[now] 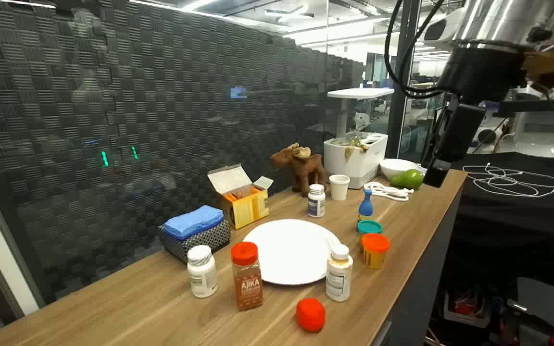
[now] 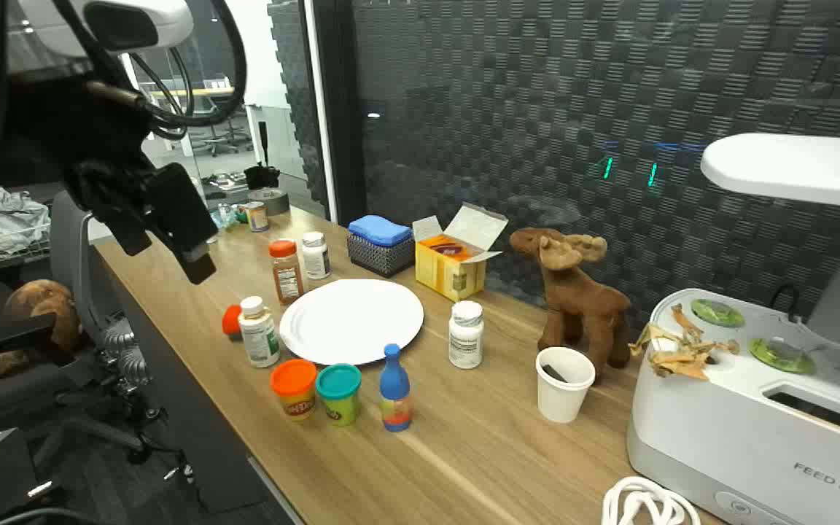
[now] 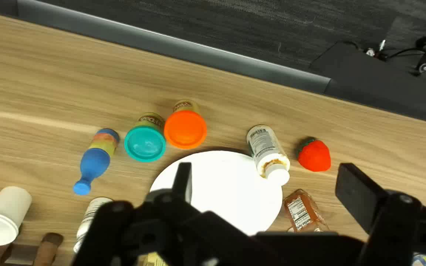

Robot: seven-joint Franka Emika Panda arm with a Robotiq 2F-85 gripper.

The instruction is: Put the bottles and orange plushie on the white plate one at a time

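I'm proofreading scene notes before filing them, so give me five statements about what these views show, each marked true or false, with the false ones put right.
1. The brown jar with a red cap stands upright beside the flat round white plate. True.
2. In the wrist view, the small round red-orange plushie shows a bit of green. True.
3. The plushie rests on the plate. False: it lies on the wooden tabletop, off the plate.
4. The black two-fingered gripper is open, holding nothing. True.
5. The gripper touches the jar. False: it hangs in the air, apart from the jar.
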